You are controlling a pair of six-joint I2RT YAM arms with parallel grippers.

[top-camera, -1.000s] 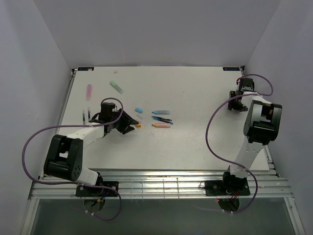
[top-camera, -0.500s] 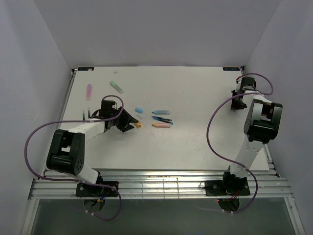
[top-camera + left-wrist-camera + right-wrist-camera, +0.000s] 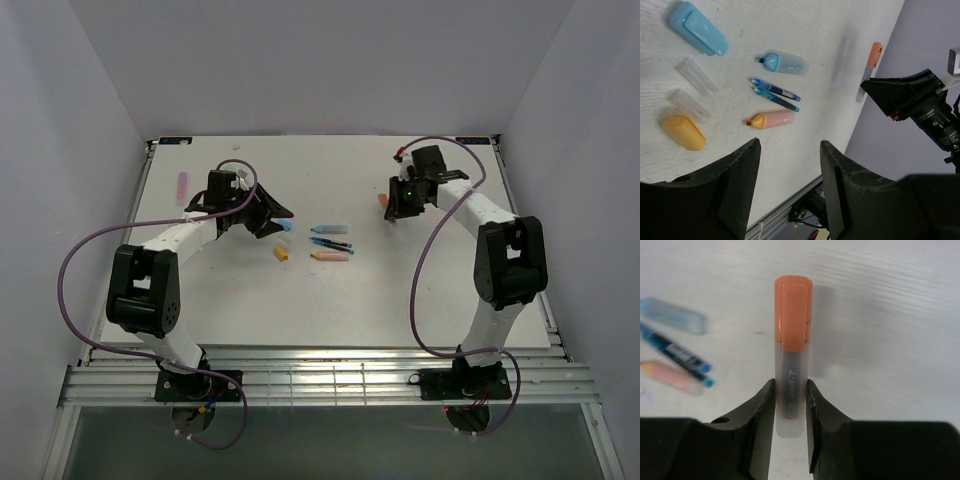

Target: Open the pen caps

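the right claw is pinched narrow on the frosted barrel of an orange-capped pen, with the orange cap seated on the end away from the fingers. seen from above, this claw sits to the right of and beyond the pair of dark blue pens lying mid-bench. the left claw is spread wide and holds nothing, to the left of that pair. just beyond the dark blue pens lies a light blue highlighter, and just on their near side a peach-pink highlighter — both with bare tips pointing left. left of the pair lie loose pieces: a light blue cap on the far side, a yellow-orange cap on the near side, and two clear caps between them. a pink highlighter lies well to the left of the pair, near the edge of the white bench — too small to tell whether it is capped.
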